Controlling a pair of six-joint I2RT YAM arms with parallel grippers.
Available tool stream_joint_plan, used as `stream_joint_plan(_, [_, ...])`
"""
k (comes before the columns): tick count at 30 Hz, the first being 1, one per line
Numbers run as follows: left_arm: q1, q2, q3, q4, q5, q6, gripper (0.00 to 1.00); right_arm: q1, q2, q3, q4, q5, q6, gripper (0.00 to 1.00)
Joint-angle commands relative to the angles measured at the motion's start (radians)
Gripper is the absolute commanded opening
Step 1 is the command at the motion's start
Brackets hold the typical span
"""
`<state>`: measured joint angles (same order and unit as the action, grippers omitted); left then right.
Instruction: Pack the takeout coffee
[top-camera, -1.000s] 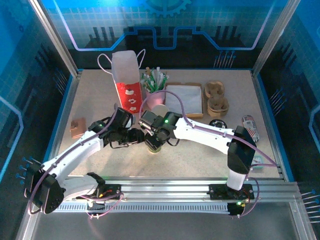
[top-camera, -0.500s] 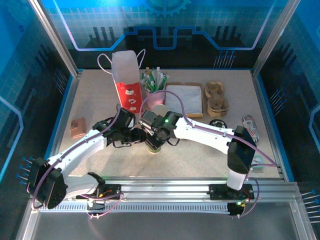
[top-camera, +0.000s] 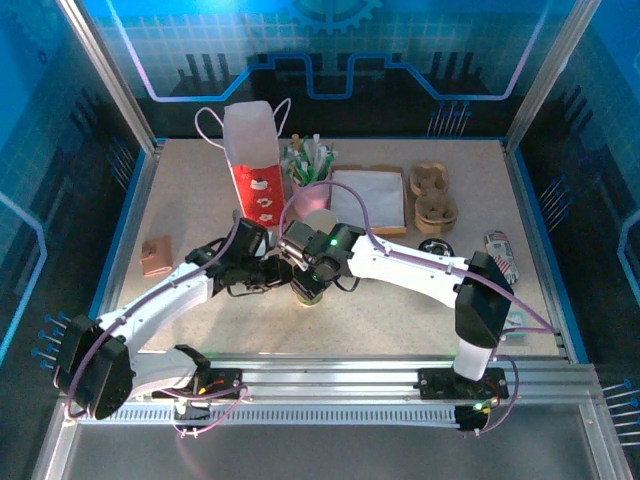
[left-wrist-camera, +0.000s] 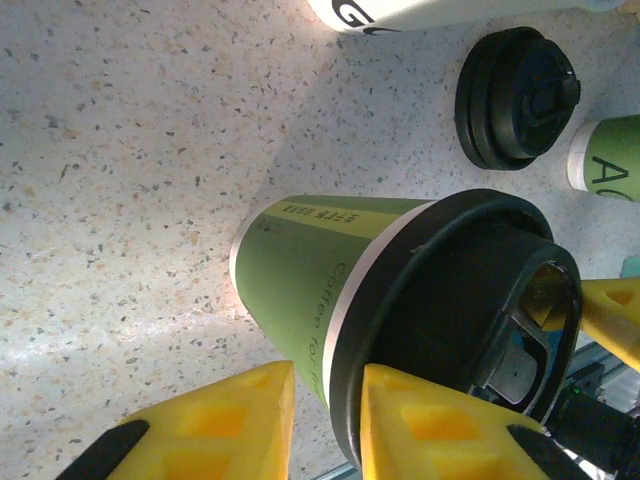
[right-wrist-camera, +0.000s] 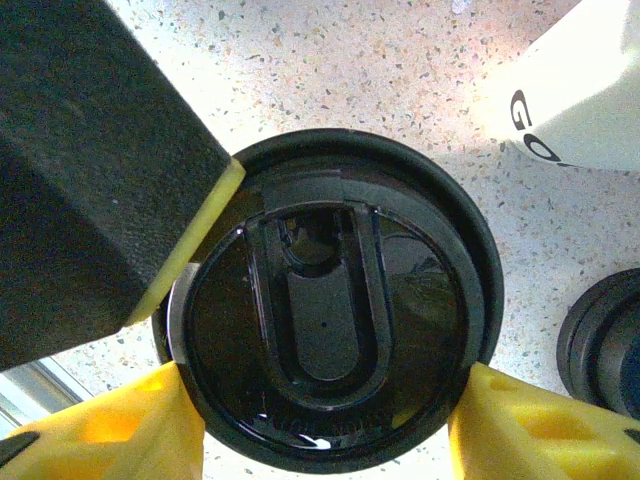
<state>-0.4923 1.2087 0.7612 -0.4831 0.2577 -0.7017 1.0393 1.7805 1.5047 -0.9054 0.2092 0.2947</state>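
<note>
1. Coffee stands near the middle of the table (top-camera: 195, 205), a little toward the near edge. The takeout coffee (left-wrist-camera: 300, 280) is a green paper cup with printed lettering, sitting on the speckled top with a black fitted lid (right-wrist-camera: 325, 330) on it.
2. Coming down from above, the right gripper (right-wrist-camera: 325, 378) has its yellow fingers (right-wrist-camera: 110, 430) against the fitted lid's rim on two opposite sides, so it is clamped on the takeout coffee at the top.
3. The left gripper (left-wrist-camera: 328, 410) reaches in from the left. It is turned so that one yellow finger lies over the lid's edge and the other beside the cup wall just under it.
4. The gap between those two fingers is narrow and the lid's rim runs into it — whether they actually pinch it, I cannot tell.
5. From the right wrist, the upper left finger shows as a dark block with a yellow face resting against the rim.
6. Just behind the two grippers stands a pale cup (top-camera: 320, 222). Behind that is a pink cup (top-camera: 310, 180) of green and white sticks, with a red-and-white paper bag (top-camera: 252, 165) upright to its left.
7. Off to the right a loose lid (left-wrist-camera: 515, 95) lies flat on the table, well apart from the coffee — part of another green cup (left-wrist-camera: 605, 152) shows just past it.
8. At the back right sit a napkin tray (top-camera: 368, 197) and a brown cardboard carrier (top-camera: 433, 197).
9. A small brown item (top-camera: 156, 254) lies near the left edge.
</note>
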Motion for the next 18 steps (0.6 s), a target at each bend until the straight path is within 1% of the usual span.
stream_joint_plan(1, [-0.003,0.068,-0.098,-0.042,-0.069,-0.024,0.28,0.007,0.073,-0.072,-0.027,-0.096,-0.014,0.58])
stream_joint_plan(4, [-0.003,0.050,-0.107,-0.056,-0.070,-0.022,0.35,0.008,0.076,-0.090,-0.016,-0.103,-0.011,0.58])
stream_joint_plan(7, [-0.001,0.011,-0.072,-0.101,-0.083,-0.012,0.41,0.008,0.080,-0.098,-0.019,-0.101,-0.011,0.58])
stream_joint_plan(11, [0.024,-0.064,0.023,-0.178,-0.098,0.010,0.55,0.002,0.067,-0.092,-0.030,-0.091,-0.017,0.58])
stream_joint_plan(14, [0.052,-0.098,0.106,-0.213,-0.090,0.025,0.64,-0.007,0.058,-0.078,-0.039,-0.089,-0.025,0.58])
stream_joint_plan(18, [0.085,-0.093,0.192,-0.243,-0.093,0.052,0.65,-0.017,0.048,-0.067,-0.050,-0.085,-0.035,0.58])
